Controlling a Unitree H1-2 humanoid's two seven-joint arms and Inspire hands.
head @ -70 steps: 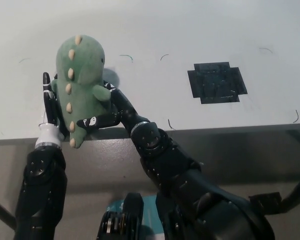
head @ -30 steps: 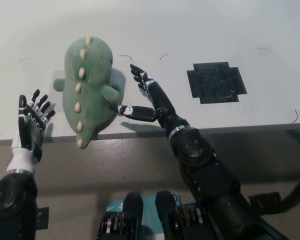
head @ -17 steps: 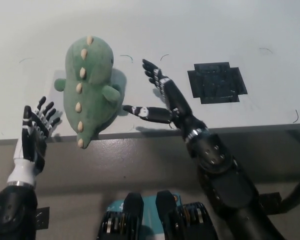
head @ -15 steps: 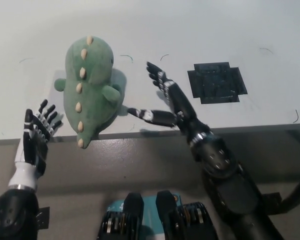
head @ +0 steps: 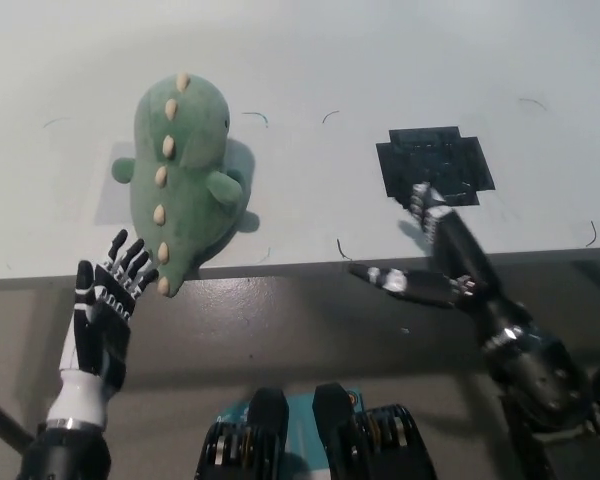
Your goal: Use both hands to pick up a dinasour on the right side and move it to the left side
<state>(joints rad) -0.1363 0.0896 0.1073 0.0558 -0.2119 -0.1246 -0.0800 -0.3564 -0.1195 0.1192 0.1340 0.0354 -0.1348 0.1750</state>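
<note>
The green dinosaur [head: 180,180] is lying on the left part of the table [head: 400,60], tail overhanging the near edge, while the left robot hand [head: 105,310] and right robot hand [head: 435,265] are hanging spread and empty, so the release step looks finished and only retreating remains.

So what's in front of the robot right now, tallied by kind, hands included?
Green plush dinosaur: 1
Black square patch on the table: 1
Robot hands, both open: 2, left hand and right hand
Total: 4
</note>
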